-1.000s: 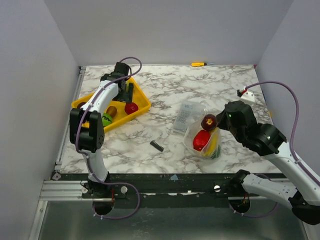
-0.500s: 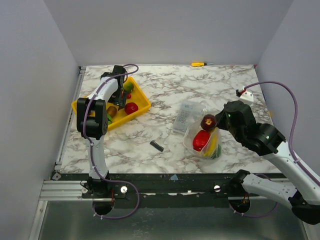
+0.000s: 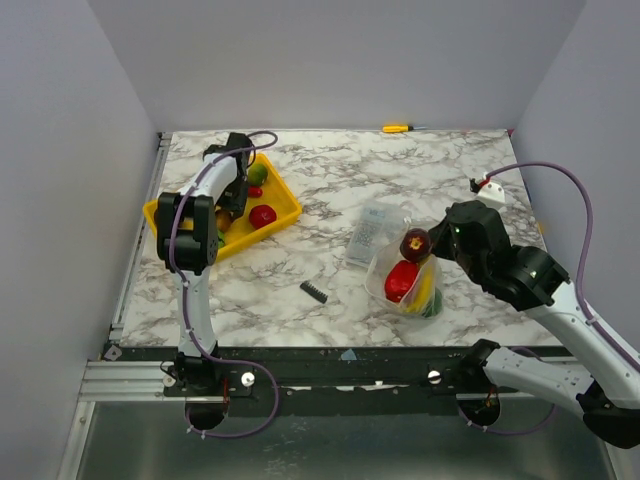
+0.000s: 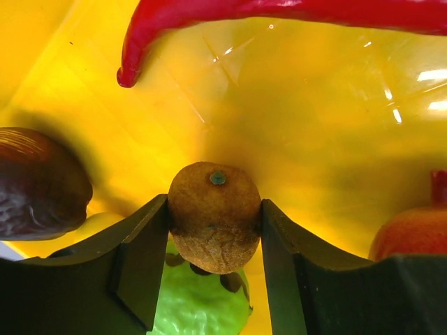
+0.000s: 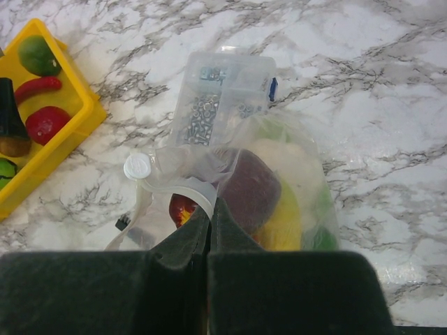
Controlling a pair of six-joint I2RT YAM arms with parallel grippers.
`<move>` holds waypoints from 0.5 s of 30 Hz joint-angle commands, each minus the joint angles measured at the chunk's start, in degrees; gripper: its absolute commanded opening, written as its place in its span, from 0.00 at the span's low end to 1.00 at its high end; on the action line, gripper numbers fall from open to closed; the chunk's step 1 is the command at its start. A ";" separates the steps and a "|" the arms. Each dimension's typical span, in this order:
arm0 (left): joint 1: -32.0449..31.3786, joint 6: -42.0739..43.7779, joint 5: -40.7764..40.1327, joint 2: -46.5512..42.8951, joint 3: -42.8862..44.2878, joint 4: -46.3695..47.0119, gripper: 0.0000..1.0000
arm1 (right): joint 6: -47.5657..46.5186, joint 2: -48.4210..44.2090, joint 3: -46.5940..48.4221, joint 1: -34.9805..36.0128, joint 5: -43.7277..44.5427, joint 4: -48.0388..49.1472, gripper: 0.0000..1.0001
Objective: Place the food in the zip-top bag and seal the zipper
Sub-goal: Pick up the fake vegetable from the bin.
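My left gripper (image 4: pixel 214 206) is down in the yellow tray (image 3: pixel 288 212), its two fingers pressed against both sides of a round brown fruit (image 4: pixel 214 213). A green piece (image 4: pixel 199 307) lies under it, with a red chilli (image 4: pixel 279 10), a dark brown piece (image 4: pixel 38 185) and a red fruit (image 4: pixel 412 234) around it. The zip-top bag (image 5: pixel 293 160) lies right of centre and holds red, yellow, green and dark purple food (image 5: pixel 251 188). My right gripper (image 5: pixel 210 209) is shut on the zipper (image 5: pixel 185 190) at the bag's rim, holding the mouth up.
A small clear box of screws (image 3: pixel 372 230) lies just behind the bag. A short black part (image 3: pixel 313 291) sits on the marble in front of the tray. A yellow screwdriver (image 3: pixel 397 128) lies at the back edge.
My left gripper has dropped lower into the tray and its jaws have narrowed onto the brown fruit. The right gripper and the bag have stayed put.
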 commanded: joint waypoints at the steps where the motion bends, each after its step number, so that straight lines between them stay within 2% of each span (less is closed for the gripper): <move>1: 0.10 -0.31 2.45 -4.66 3.11 -1.05 0.31 | 0.88 0.14 -0.58 0.16 -0.55 2.97 0.00; 9: -0.07 -1.55 5.22 -14.29 6.47 -2.61 0.20 | 1.05 0.93 -0.80 0.14 -1.21 3.66 0.00; 13: -0.40 -3.89 17.71 -22.13 5.38 -1.37 0.14 | 1.41 1.16 -1.16 0.17 -1.59 4.00 0.00; 15: -1.14 -6.30 27.48 -27.62 1.71 1.70 0.13 | 1.55 1.22 -1.23 0.21 -1.93 4.27 0.00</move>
